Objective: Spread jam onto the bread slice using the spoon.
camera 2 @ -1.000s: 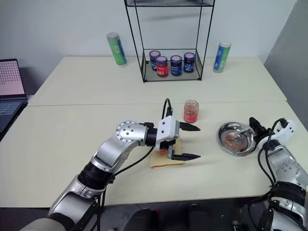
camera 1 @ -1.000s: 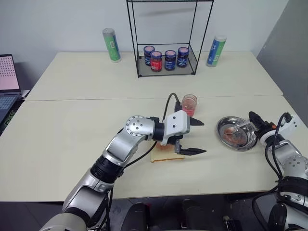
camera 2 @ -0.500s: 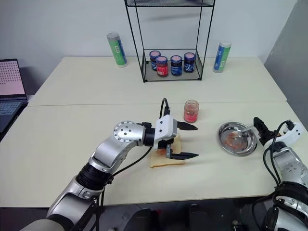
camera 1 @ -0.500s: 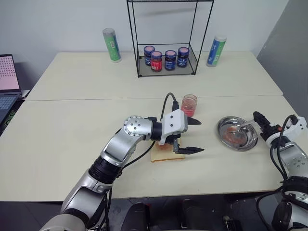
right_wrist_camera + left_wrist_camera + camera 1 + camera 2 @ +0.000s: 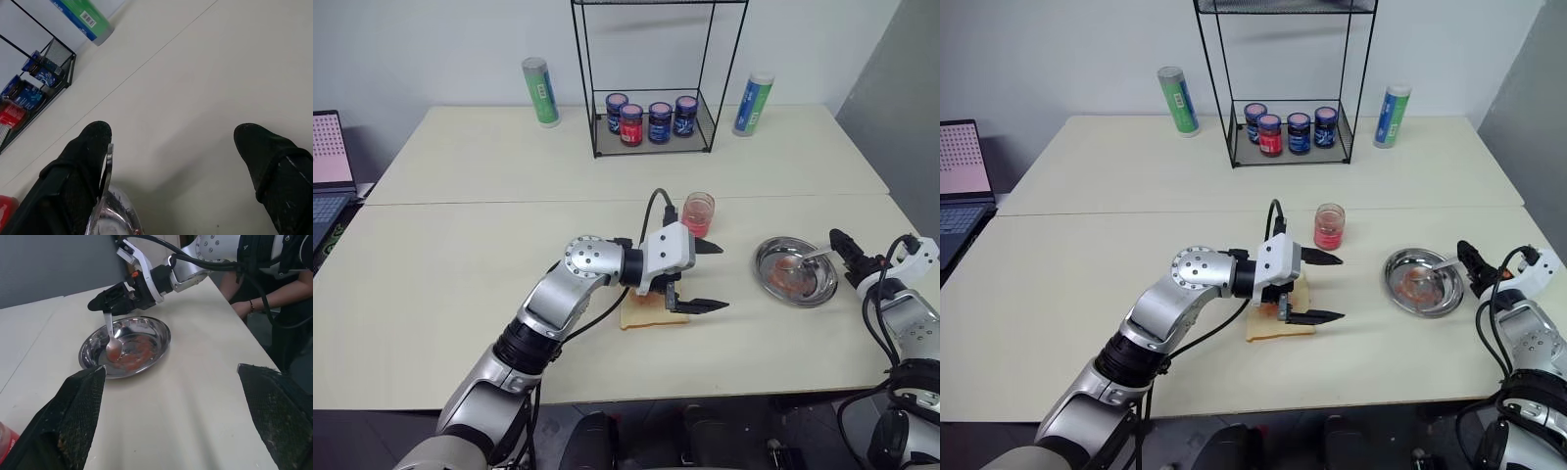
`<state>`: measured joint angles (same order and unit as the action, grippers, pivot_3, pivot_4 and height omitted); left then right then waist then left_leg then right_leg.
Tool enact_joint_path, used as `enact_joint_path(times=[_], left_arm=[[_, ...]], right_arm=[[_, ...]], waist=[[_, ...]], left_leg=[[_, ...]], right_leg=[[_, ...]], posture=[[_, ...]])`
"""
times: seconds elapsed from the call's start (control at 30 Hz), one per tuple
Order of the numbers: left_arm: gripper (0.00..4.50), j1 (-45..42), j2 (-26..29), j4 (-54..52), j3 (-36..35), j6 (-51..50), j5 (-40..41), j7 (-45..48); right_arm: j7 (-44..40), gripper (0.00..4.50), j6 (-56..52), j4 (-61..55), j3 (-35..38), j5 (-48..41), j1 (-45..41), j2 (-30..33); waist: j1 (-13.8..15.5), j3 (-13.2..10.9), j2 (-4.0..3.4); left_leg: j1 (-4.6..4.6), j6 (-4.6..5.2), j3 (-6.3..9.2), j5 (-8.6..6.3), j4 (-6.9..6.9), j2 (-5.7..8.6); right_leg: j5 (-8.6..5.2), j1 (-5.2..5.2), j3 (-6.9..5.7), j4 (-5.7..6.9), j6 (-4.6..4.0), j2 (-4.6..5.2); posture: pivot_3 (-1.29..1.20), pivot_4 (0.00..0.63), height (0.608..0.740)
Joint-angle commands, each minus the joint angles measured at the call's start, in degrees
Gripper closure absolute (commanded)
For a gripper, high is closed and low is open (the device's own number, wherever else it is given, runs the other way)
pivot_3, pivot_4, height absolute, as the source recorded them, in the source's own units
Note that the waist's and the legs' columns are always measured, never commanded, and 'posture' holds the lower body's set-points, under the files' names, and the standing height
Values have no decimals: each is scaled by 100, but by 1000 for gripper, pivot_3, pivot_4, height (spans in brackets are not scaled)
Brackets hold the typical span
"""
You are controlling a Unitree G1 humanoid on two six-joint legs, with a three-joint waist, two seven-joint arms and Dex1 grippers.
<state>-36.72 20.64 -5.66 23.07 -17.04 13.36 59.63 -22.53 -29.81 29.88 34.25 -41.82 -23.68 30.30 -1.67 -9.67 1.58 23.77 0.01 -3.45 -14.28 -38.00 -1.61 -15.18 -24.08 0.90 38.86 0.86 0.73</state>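
Note:
The bread slice (image 5: 651, 315) lies at the table's front middle, partly hidden under my left gripper (image 5: 722, 276), which hovers open and empty well above it. Behind it stands the small glass jar of pink jam (image 5: 699, 212). To the right sits a round steel dish (image 5: 815, 290) smeared with red jam. The spoon (image 5: 111, 340) rests in it, bowl down, with its handle (image 5: 106, 169) leaning over the rim against one finger of my right gripper (image 5: 171, 132). That gripper (image 5: 842, 250) stands wide open at the dish's right rim.
A black wire rack (image 5: 651, 117) with several dark-lidded jars stands at the back. A green can (image 5: 540, 91) and a green-blue tube (image 5: 753, 103) flank it. A laptop (image 5: 328, 166) sits at the far left. A person's arm (image 5: 244, 308) shows beyond the table's front edge.
My right gripper has opened wider and drawn a little to the right, off the dish. The spoon stays lying in the dish. The left arm has not moved.

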Motion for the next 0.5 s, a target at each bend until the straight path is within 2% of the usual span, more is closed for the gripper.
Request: enact_joint_path(times=[0.03, 0.5], left_arm=[[0, -22, 12, -233, -135, 45, 16, -21], [0, 35, 127, -326, -229, -20, 60, -28]], right_arm=[[-96, 47, 123, -38, 128, 7, -130, 147], [27, 47, 38, -325, 231, 19, -27, 376]], waist=[[0, 0, 0], [-1, 0, 0]], left_leg=[[0, 0, 0, 0, 0, 0], [0, 0, 0, 0, -1, 0]], right_leg=[[0, 0, 0, 0, 0, 0], [0, 0, 0, 1, 0, 0]], posture=[[0, 150, 740], [0, 150, 740]])
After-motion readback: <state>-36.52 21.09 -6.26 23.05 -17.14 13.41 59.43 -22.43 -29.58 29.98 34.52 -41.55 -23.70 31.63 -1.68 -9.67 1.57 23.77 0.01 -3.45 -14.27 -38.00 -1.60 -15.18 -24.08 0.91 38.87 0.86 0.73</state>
